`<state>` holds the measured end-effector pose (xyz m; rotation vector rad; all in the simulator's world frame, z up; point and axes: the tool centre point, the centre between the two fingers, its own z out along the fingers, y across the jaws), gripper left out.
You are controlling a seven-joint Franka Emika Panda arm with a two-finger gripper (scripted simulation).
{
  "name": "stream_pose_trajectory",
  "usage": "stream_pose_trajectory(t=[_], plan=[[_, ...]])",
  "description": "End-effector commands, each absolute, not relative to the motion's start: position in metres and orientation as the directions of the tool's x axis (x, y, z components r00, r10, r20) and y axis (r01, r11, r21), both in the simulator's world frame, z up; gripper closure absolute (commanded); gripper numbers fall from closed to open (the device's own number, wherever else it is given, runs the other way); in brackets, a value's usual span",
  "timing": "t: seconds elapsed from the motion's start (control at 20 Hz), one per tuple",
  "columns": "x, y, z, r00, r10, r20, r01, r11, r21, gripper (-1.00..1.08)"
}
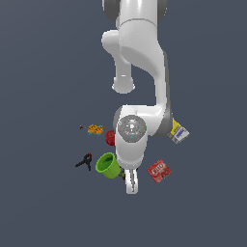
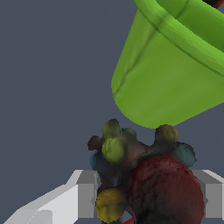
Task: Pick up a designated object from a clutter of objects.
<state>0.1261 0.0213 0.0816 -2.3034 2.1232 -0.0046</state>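
Wrist view: green cup (image 2: 175,74) lies tipped on its side, inside partly visible.
Dark clump (image 2: 144,179): just beside the green cup's base, between the fingers (image 2: 83,192).
Gripper (image 2: 146,194): partly open, fingers flank the clump; contact unclear.

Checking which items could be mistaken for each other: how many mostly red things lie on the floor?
2. The red round piece sits beside the arm on the exterior view's left, above the green cup; the red flat box lies on the right. The arm may hide others.
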Motion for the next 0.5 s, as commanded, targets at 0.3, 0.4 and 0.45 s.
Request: stream_pose_trajectory(t=[0.3,0.4,0.45], plan=[[0.082,-0.030,0.137,0.076,-0.997,-0.005,-0.997,-0.076,-0.006,1.08],[0.071,-0.042,0.152,0.076,-0.997,-0.005,-0.997,-0.076,-0.006,1.08],[0.066,-0.048,0.159,0.076,-0.997,-0.005,-0.997,-0.076,-0.006,1.08]])
